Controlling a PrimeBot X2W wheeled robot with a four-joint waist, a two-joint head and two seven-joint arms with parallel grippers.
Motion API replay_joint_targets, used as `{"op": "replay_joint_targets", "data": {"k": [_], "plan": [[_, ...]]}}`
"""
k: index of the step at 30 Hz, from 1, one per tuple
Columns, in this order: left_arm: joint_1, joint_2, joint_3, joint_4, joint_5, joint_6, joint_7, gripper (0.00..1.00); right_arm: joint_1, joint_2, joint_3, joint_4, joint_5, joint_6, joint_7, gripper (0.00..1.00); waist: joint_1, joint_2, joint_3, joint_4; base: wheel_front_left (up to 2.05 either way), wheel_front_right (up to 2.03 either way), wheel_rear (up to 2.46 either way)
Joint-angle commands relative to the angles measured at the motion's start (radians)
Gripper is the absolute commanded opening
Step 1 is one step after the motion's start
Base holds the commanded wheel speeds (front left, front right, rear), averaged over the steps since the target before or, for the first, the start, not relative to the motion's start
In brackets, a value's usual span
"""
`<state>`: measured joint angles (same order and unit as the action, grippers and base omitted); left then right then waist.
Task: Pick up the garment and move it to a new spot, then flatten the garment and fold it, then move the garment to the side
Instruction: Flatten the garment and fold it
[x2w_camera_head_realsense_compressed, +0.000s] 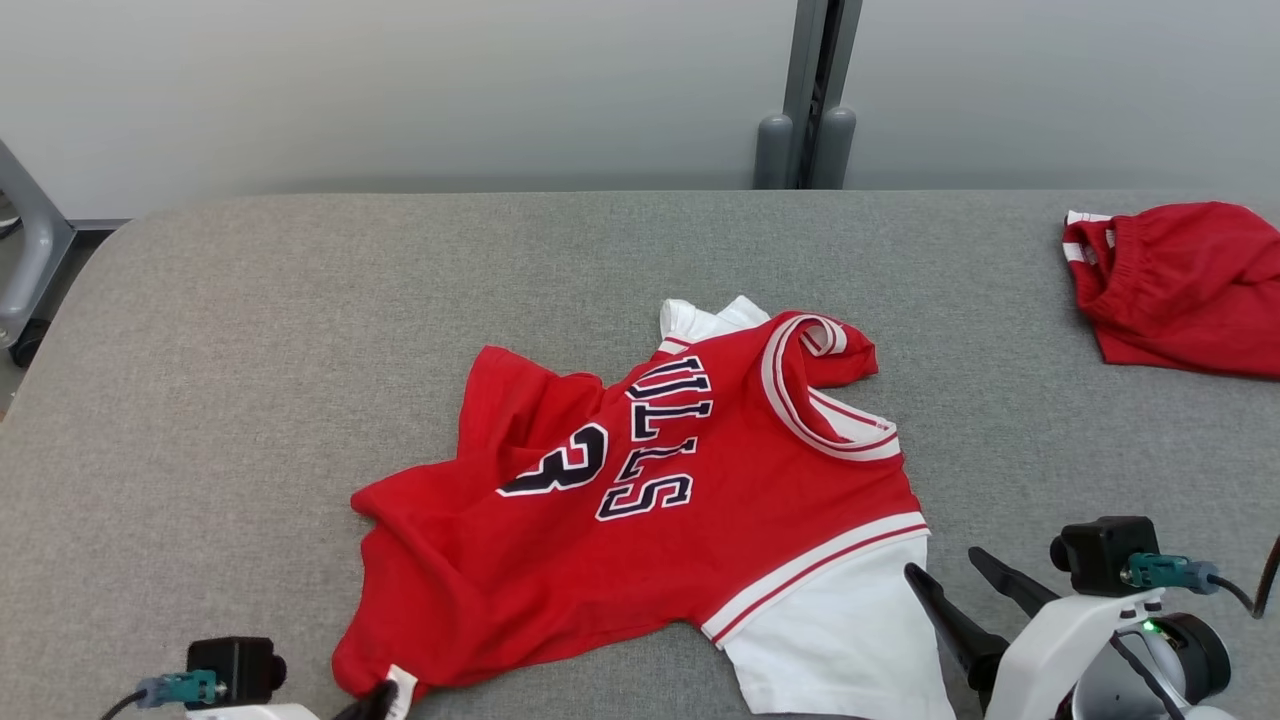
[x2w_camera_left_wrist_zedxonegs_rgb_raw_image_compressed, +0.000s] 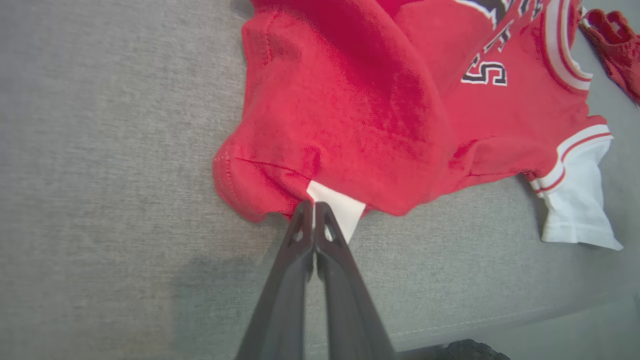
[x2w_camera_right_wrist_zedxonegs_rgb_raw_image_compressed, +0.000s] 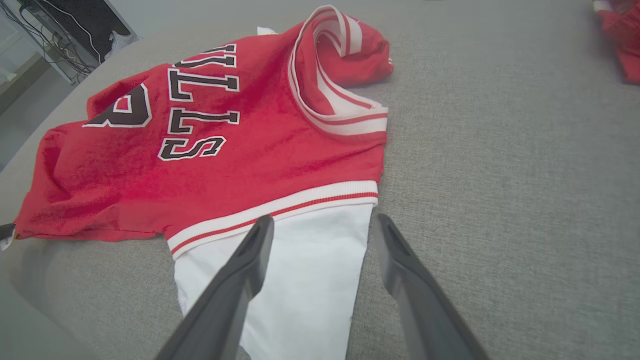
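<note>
The garment (x2w_camera_head_realsense_compressed: 700, 480) is a red jersey with dark lettering, white trim and white sleeves, lying crumpled on the grey padded table (x2w_camera_head_realsense_compressed: 300, 300). My left gripper (x2w_camera_head_realsense_compressed: 380, 700) is at the garment's near left hem corner. In the left wrist view that gripper (x2w_camera_left_wrist_zedxonegs_rgb_raw_image_compressed: 314, 206) is shut, its tips pinching the white label at the red garment's (x2w_camera_left_wrist_zedxonegs_rgb_raw_image_compressed: 375, 100) hem. My right gripper (x2w_camera_head_realsense_compressed: 943, 562) stands open at the lower right, just beside the near white sleeve. Seen from the right wrist, its (x2w_camera_right_wrist_zedxonegs_rgb_raw_image_compressed: 324, 221) fingers straddle the sleeve's right edge, below the striped band of the garment (x2w_camera_right_wrist_zedxonegs_rgb_raw_image_compressed: 250, 150).
A second red piece of clothing (x2w_camera_head_realsense_compressed: 1180, 280) lies bunched at the table's far right. A grey post (x2w_camera_head_realsense_compressed: 805, 120) rises behind the table's back edge. A grey frame (x2w_camera_head_realsense_compressed: 20, 250) stands off the table's left end. The table's front edge runs close under both grippers.
</note>
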<state>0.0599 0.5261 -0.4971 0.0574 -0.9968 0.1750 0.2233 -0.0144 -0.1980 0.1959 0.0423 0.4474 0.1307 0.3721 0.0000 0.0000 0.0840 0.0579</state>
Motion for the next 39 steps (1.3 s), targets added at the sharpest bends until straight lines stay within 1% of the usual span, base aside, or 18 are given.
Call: {"op": "replay_joint_targets", "data": {"k": [1,2,5,7,10,13,17,20,26,27,28,32,36,39], "plan": [[0.015,-0.007,-0.008,0.005,-0.007,-0.011,0.007,0.97,0.006,-0.006,-0.006,-0.001,-0.004,0.0,0.006,1.0,0.0,0.0,0.0,-0.002,0.0,0.0,0.0],[0.014,-0.012,-0.014,0.007,-0.01,-0.017,0.01,1.0,0.007,-0.006,-0.008,-0.002,-0.004,0.0,0.007,1.0,0.0,0.0,-0.001,-0.002,0.0,0.0,0.0],[0.008,-0.023,-0.022,0.001,-0.027,-0.036,0.02,1.0,0.009,-0.011,-0.017,-0.002,-0.005,0.0,0.014,1.0,0.0,0.0,-0.006,-0.001,0.0,0.0,0.0],[0.011,-0.011,-0.02,-0.006,-0.028,-0.04,0.026,1.0,0.011,-0.013,-0.025,-0.005,-0.009,0.0,0.014,1.0,0.0,0.0,-0.012,0.001,0.0,0.0,0.0],[0.002,0.013,0.011,-0.024,-0.004,-0.011,-0.005,1.0,0.013,-0.016,-0.042,-0.01,-0.015,0.0,0.003,1.0,0.0,0.0,-0.021,0.004,0.0,0.0,0.0],[-0.01,0.026,0.061,-0.059,0.026,0.029,-0.073,1.0,0.012,-0.013,-0.048,-0.02,-0.02,0.0,-0.018,1.0,0.0,0.0,-0.028,0.004,0.0,0.0,0.0],[-0.009,0.026,0.109,-0.111,0.05,0.062,-0.149,1.0,0.011,0.0,-0.072,-0.02,-0.039,0.0,-0.057,1.0,0.0,0.0,-0.04,-0.001,0.0,0.0,0.0],[-0.024,0.013,0.134,-0.14,0.07,0.079,-0.209,1.0,0.002,0.019,-0.102,-0.024,-0.064,0.0,-0.103,1.0,0.0,0.0,-0.044,-0.004,0.0,0.0,0.0],[-0.053,-0.017,0.173,-0.163,0.125,0.104,-0.337,1.0,-0.033,0.057,-0.16,-0.036,-0.119,0.0,-0.231,1.0,0.0,0.0,-0.048,-0.008,0.0,0.0,0.0],[-0.057,-0.016,0.176,-0.165,0.141,0.107,-0.357,1.0,-0.038,0.065,-0.172,-0.035,-0.126,0.0,-0.253,1.0,0.0,0.0,-0.049,-0.007,0.0,0.0,0.0],[-0.057,-0.016,0.176,-0.165,0.141,0.107,-0.357,1.0,-0.038,0.065,-0.172,-0.035,-0.126,0.0,-0.253,1.0,0.0,0.0,-0.049,-0.007,0.0,0.0,0.0],[-0.061,-0.016,0.174,-0.153,0.206,0.124,-0.425,1.0,-0.053,0.096,-0.227,-0.024,-0.154,0.0,-0.347,1.0,0.0,0.0,-0.055,-0.007,0.0,0.0,0.0],[-0.042,-0.038,0.181,-0.133,0.255,0.122,-0.47,1.0,-0.053,0.118,-0.251,-0.022,-0.161,0.0,-0.443,1.0,0.0,0.0,-0.064,-0.003,0.0,0.0,0.0],[-0.024,-0.067,0.192,-0.108,0.286,0.114,-0.484,1.0,-0.029,0.121,-0.233,-0.006,-0.169,0.0,-0.504,1.0,0.0,0.0,-0.074,-0.001,0.0,0.0,0.0]]}}
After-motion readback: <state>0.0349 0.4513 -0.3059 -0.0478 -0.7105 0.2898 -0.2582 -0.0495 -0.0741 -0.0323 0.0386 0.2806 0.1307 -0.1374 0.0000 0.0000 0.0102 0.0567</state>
